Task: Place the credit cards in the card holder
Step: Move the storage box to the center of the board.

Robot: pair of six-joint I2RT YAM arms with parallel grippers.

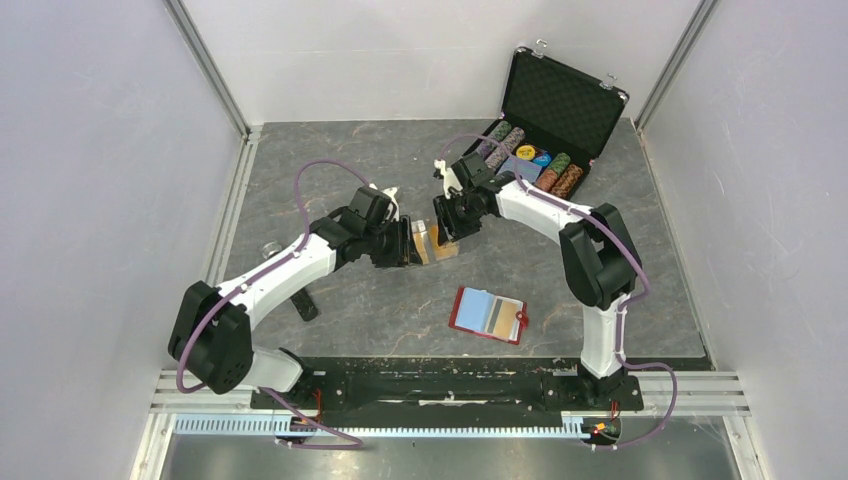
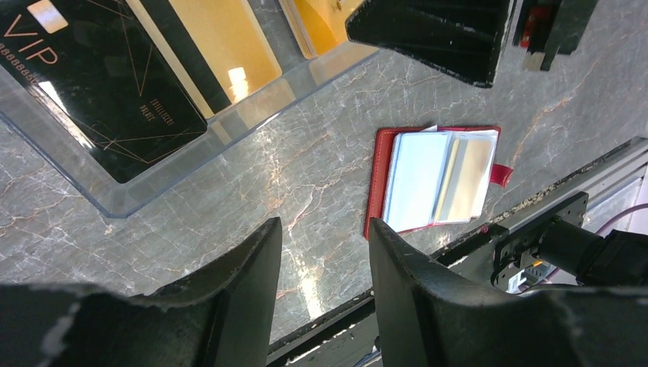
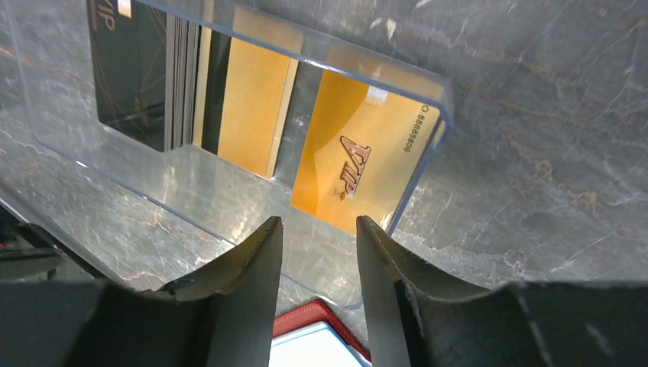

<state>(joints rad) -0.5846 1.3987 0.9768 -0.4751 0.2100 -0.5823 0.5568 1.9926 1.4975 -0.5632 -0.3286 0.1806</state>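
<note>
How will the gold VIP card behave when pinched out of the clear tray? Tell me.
Probably stiff and light: the gold VIP card looks thin and flat, unbent in the clear tray. Likely slippery: its face is glossy. It may tip when nudged, as it seems to stand on edge.

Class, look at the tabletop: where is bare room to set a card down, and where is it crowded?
Bare: the far-left stretch behind the tray, across to the chip case; the strip between tray and card holder. Crowded: at the tray, where left arm and right arm meet, and the case's corner.
</note>
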